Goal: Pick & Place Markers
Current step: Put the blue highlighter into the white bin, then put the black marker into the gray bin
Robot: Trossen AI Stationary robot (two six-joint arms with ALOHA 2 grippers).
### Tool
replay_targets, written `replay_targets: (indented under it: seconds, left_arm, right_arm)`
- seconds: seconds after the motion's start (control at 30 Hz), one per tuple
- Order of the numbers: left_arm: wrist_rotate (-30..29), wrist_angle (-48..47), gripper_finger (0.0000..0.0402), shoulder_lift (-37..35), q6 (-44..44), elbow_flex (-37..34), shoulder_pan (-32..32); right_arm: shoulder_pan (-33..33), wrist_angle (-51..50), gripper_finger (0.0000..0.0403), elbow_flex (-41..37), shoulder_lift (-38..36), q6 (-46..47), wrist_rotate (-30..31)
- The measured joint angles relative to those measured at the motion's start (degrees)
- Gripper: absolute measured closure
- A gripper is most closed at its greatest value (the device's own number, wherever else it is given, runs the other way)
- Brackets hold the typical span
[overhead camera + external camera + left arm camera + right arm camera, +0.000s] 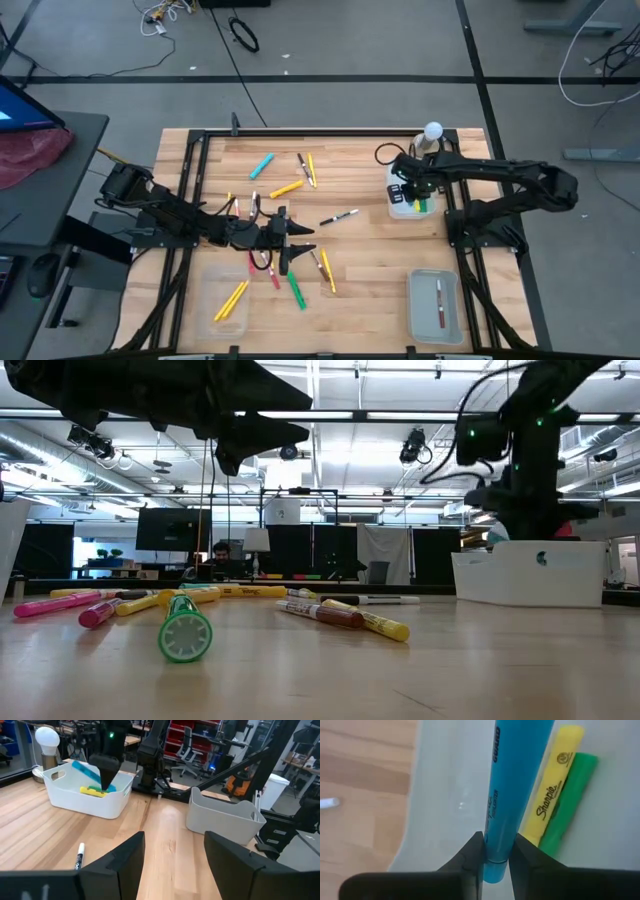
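In the high view, the right tool (413,190) is seen over a white bin (402,207) at about two o'clock on the table (370,270), and the left tool (296,243) is seen near the table's middle. Some twelve markers (297,187) can be counted loose on the wood. Two yellow ones lie in a clear tray (224,322) at seven o'clock, and one red one (439,304) lies in a second clear tray (434,283) at five o'clock.

In the low view, a green marker (185,632) is shown end-on, with pink, yellow and brown ones spread behind it.

In the left wrist view, the left tool's fingers (125,862) are held wide apart with nothing between them. One white marker (79,856) lies nearby, and two bins are seen ahead.

In the right wrist view, a light blue marker (512,785) is clamped between the right tool's fingers (472,857), inside the bin. Beside it, one yellow marker (555,780) and one green marker (568,802) are seen lying against each other.
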Motion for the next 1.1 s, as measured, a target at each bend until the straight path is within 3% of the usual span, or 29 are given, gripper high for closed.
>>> replay_targets:
  seconds: [0.3, 0.7, 0.9, 1.1]
  left_arm:
    - [0.0, -0.4, 0.0191, 0.0, 0.0, 0.0, 0.0]
    - [0.0, -0.4, 0.0191, 0.0, -0.8, 0.0, 0.0]
    - [0.0, -0.4, 0.0191, 0.0, -1.0, 0.0, 0.0]
    - [0.0, -0.4, 0.0191, 0.0, -1.0, 0.0, 0.0]
  right_arm:
    - [-4.8, 6.2, 0.0341, -5.9, 0.8, -2.8, -3.9]
    - [-5.3, 7.8, 0.0285, -8.5, 0.8, -4.1, -4.2]
    - [-5.3, 6.7, 0.0274, -5.0, -1.0, -7.4, -3.6]
    - [-5.3, -0.4, 0.0288, 5.1, -4.6, -10.3, -1.5]
